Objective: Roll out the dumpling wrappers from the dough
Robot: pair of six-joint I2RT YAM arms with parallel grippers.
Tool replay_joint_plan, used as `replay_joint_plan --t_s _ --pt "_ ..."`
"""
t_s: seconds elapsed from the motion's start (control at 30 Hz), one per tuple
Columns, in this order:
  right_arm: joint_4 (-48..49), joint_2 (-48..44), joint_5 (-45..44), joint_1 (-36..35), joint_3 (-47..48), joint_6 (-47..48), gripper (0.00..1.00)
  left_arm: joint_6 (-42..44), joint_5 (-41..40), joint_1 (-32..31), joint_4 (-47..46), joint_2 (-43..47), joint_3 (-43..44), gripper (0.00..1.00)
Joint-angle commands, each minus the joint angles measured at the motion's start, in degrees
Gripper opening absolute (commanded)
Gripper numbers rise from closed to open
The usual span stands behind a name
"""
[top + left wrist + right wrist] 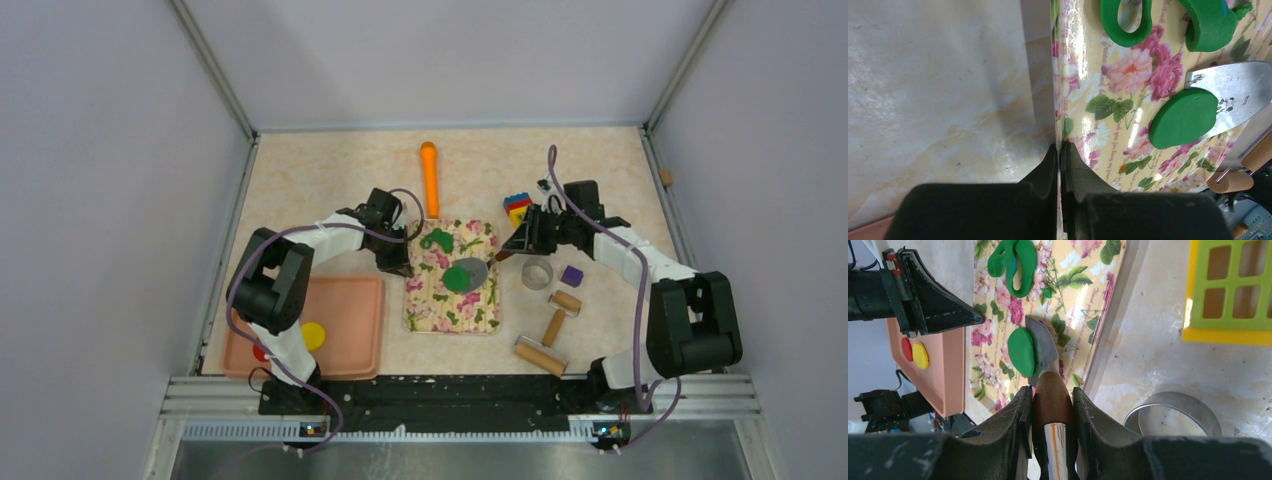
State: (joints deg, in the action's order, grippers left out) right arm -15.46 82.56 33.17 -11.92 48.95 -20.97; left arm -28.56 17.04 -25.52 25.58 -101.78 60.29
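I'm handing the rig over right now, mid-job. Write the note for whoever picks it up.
Left gripper: shut on the left edge of the floral mat.
Right gripper: shut on the wooden handle of the spatula. Its blade is at the green disc, apparently partly under it.
Things: the green disc is mid-mat and the leftover dough, ragged, at the mat's far end. A red disc and a yellow disc lie in the pink tray. The ring cutter is right of the mat.
Done: green disc cut out.
Left: probably lift it to the tray, then rework the leftover.
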Motion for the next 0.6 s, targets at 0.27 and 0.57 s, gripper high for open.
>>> replay_joint_plan --t_s 0.27,0.57 --pt "2.16 -1.64 11.73 1.29 -1.77 -3.19 0.0 1.95 0.69 -1.01 -2.22 -0.33 -0.5 0.0" --pt "2.82 -3.36 14.26 1.31 -1.24 -4.49 0.0 3.29 -1.85 -1.02 -0.96 0.64 0.53 0.0"
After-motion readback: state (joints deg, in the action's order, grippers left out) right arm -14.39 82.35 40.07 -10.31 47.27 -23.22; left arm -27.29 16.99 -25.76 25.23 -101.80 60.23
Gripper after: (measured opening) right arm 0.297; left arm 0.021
